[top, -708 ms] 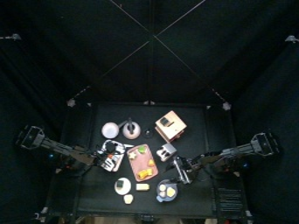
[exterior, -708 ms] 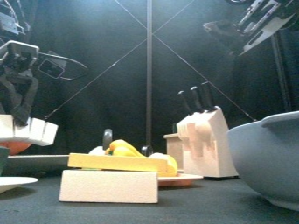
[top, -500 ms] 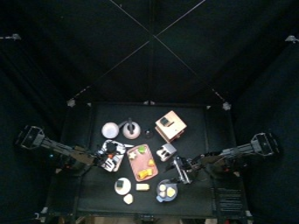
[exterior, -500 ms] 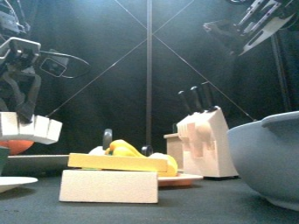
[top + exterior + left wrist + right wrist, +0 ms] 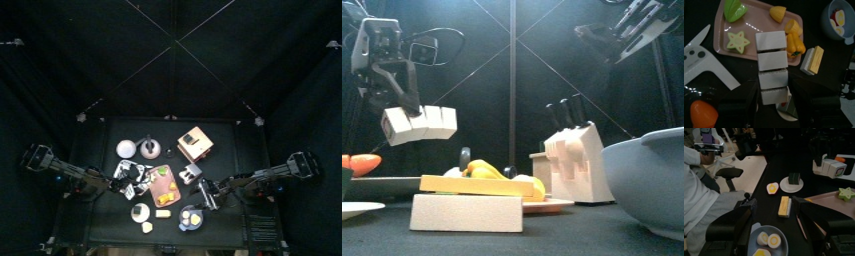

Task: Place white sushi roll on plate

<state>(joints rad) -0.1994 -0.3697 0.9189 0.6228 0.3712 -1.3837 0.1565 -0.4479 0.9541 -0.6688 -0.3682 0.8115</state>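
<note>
The white sushi roll, a row of several white segments, hangs in my left gripper, which is shut on one end of it. In the front view the roll is held in the air at the left, well above the table, under the left gripper. In the top view the gripper is left of the pink tray. A small white plate lies near the front edge; it also shows in the right wrist view with a dark piece on it. My right gripper rests open at the right.
A pink tray holds a green star slice, yellow and orange pieces. A white cleaver, a carrot, a butter stick and a bowl of eggs lie around. A knife block and a large bowl stand at the right.
My left gripper has lifted the white roll higher and carried it to the right in the front view. The right arm has not moved.
</note>
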